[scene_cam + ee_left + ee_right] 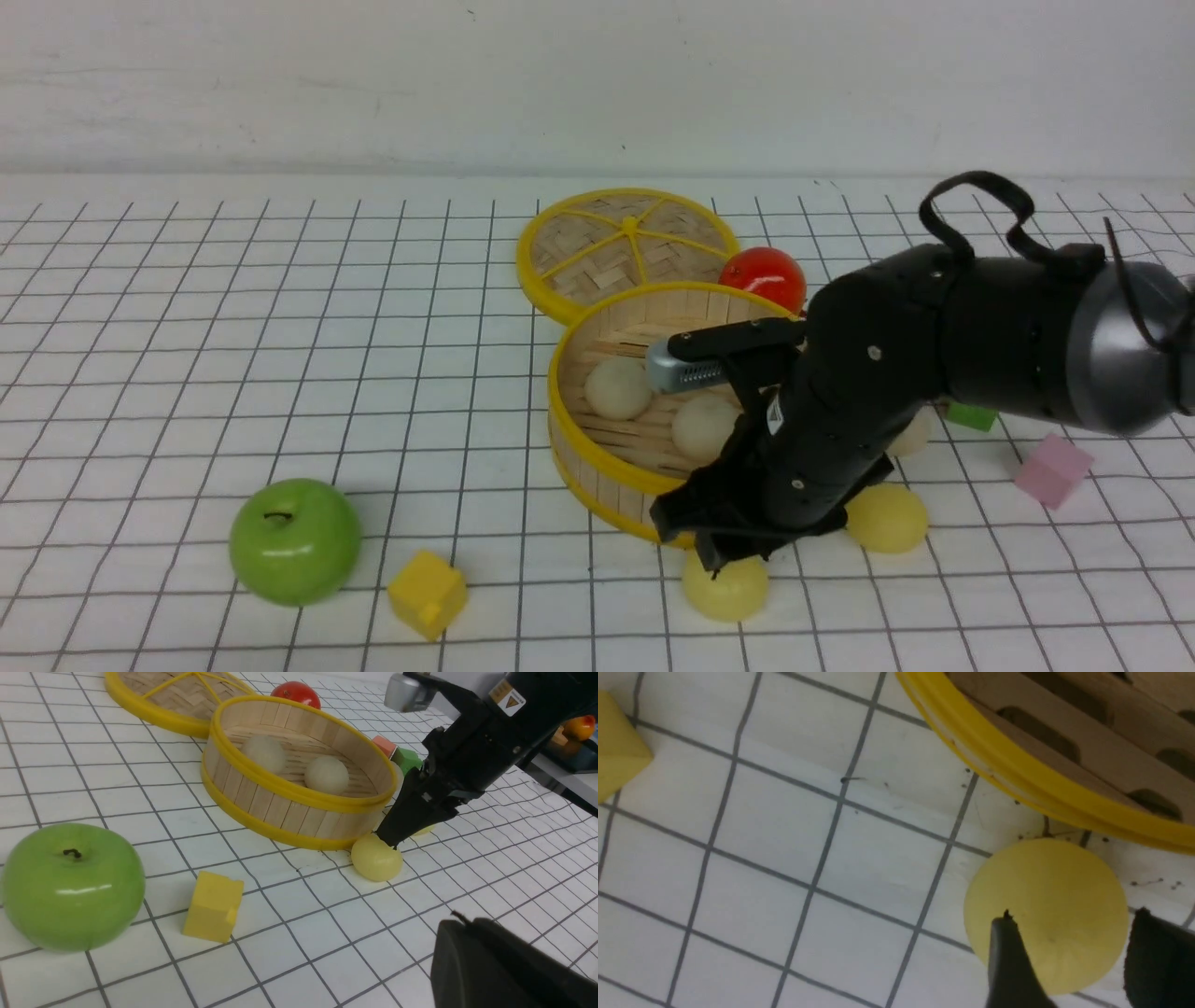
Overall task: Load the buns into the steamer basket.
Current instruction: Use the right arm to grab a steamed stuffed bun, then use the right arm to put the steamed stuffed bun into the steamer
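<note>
Okay, my left tool (472, 945) is closed, idle. One steamer basket (597, 476) sits on the desk (280, 327) with two cream buns (618, 388) already inside. My right tool (717, 563), jaws apart, straddles a yellow bun (728, 593) just beside the basket, lined up to grab. A second yellow bun (887, 516) and a third cream bun (917, 435) wait outside: five total.

Right gripper (715, 558) at top of pale yellow bun (733, 595) just beside steamer basket (588, 471), two cream buns (617, 388) (702, 427) inside it.

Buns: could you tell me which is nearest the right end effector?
The front-most pale yellow bun, directly beneath the right end effector; the other yellow one lies rightward.
</note>
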